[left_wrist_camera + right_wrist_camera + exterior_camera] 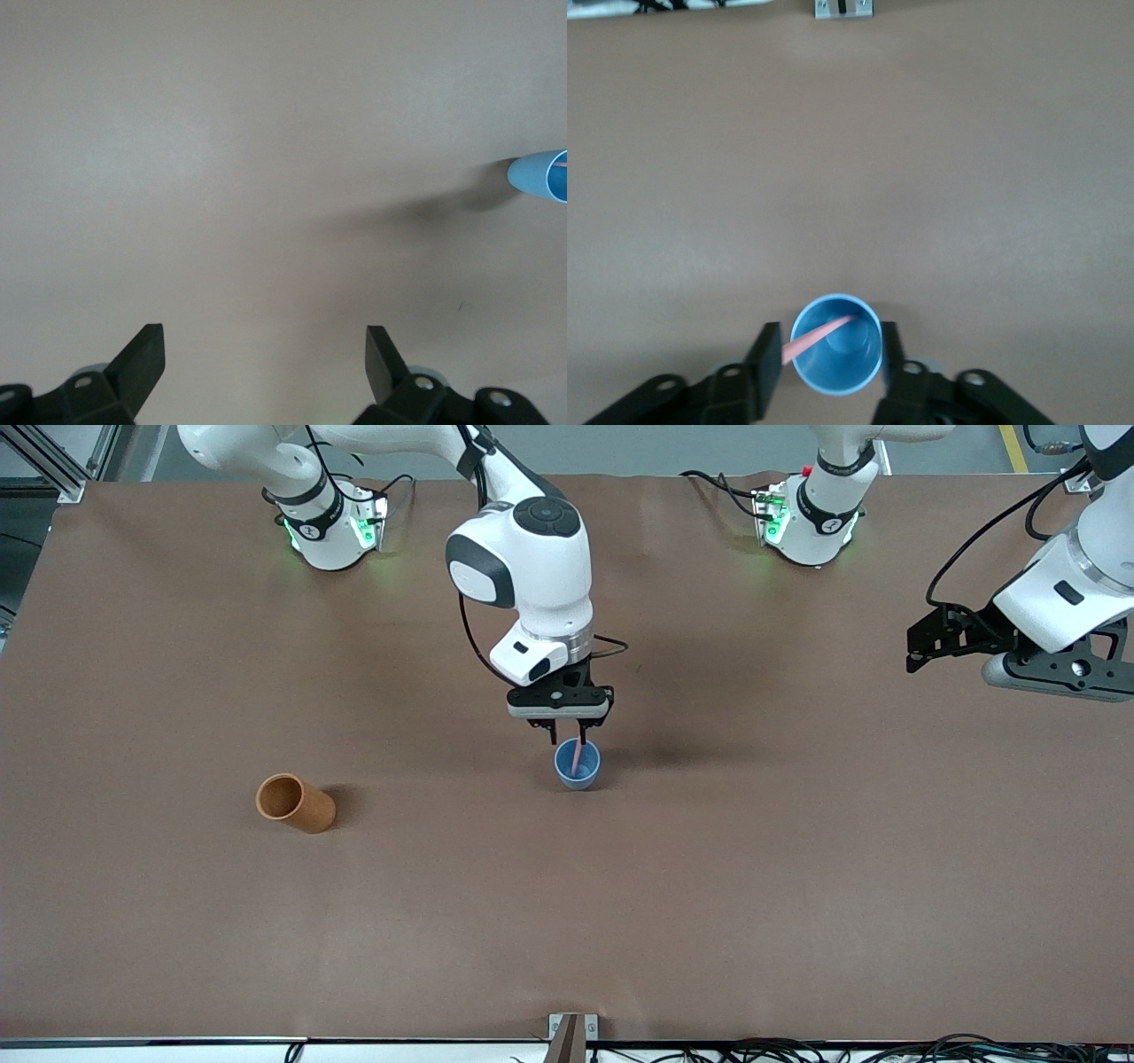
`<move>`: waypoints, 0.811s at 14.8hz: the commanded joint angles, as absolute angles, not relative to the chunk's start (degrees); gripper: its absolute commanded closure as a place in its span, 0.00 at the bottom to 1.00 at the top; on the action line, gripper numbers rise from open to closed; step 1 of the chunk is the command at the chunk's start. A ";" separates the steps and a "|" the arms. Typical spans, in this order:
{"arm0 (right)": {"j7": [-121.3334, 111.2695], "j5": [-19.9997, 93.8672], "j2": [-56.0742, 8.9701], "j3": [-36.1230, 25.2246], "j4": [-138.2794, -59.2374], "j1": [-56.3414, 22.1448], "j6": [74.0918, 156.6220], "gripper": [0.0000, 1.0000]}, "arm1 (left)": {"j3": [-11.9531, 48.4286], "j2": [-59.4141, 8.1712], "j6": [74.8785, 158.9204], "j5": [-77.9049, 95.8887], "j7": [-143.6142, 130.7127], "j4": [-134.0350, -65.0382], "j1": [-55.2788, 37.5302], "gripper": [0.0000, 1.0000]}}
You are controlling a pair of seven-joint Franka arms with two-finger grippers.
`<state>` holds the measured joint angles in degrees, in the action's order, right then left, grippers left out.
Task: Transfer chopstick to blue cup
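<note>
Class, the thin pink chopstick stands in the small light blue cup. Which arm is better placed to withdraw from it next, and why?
Right. The right gripper hangs open directly over the small light blue cup holding the thin pink chopstick; the left gripper waits at its table end.

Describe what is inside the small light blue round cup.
Inside the small light blue round cup, a thin pale pink chopstick leans against the rim, its top sticking out. The open right tool hovers above. The stick's lower tip is not clearly visible.
</note>
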<state>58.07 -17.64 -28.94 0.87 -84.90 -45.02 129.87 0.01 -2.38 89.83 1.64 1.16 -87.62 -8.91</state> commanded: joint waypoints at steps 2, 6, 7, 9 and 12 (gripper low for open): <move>58.36 -18.28 -26.55 1.05 -84.29 -41.93 129.12 0.00 | 0.09 -2.55 89.91 0.97 0.97 -87.01 -8.61 0.00; 56.53 -18.02 -20.58 1.32 -84.73 -38.16 123.33 0.00 | 0.09 -2.55 89.91 0.97 1.05 -87.01 -8.61 0.00; 54.77 -17.93 -18.57 1.49 -84.90 -36.58 121.22 0.00 | 0.09 -2.55 89.91 0.88 0.97 -87.01 -8.70 0.00; 49.08 -14.18 -14.79 1.41 -85.25 -33.07 117.18 0.00 | 0.09 -2.55 89.91 0.97 0.97 -87.01 -8.70 0.00; 38.52 -9.93 -9.77 1.14 -85.17 -25.77 110.85 0.00 | 0.09 -2.55 89.91 0.97 1.14 -87.01 -8.61 0.00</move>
<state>43.94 -12.08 -14.14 0.25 -82.79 -30.63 113.60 -0.10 -2.39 89.83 1.64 1.16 -87.62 -8.86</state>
